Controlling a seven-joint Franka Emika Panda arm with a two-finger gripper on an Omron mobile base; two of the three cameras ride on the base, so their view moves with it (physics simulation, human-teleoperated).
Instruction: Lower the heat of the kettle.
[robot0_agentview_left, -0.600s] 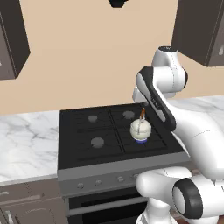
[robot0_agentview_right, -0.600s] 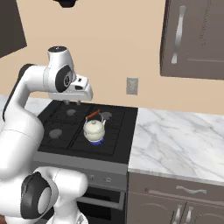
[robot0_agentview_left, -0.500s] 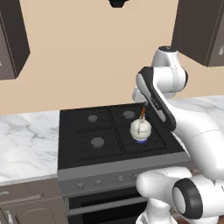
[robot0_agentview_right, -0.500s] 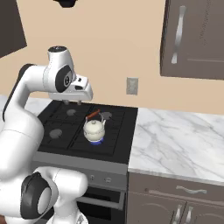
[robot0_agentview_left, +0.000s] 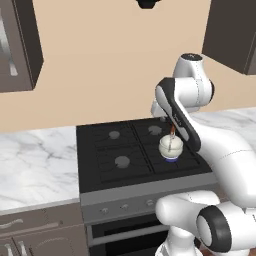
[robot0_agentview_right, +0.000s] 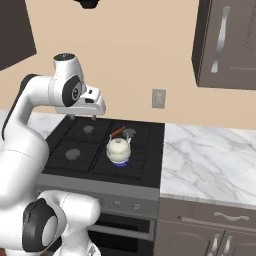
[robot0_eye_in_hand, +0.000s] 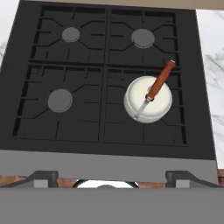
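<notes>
Hand view, looking down: we see the black stove (robot0_eye_in_hand: 26, 87) with four burners, and the kettle (robot0_eye_in_hand: 146, 101) on its front-right burner, toward 1 o'clock from our fingers (robot0_eye_in_hand: 106, 177), its handle (robot0_eye_in_hand: 160, 80) leaning toward 1 o'clock. The knobs (robot0_agentview_right: 116, 203) sit on the front panel, below the kettle. The fingers are open.

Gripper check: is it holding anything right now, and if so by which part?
Nothing is held. The gripper hangs open above the stove, apart from the kettle, which sits alone on the front right burner.
</notes>
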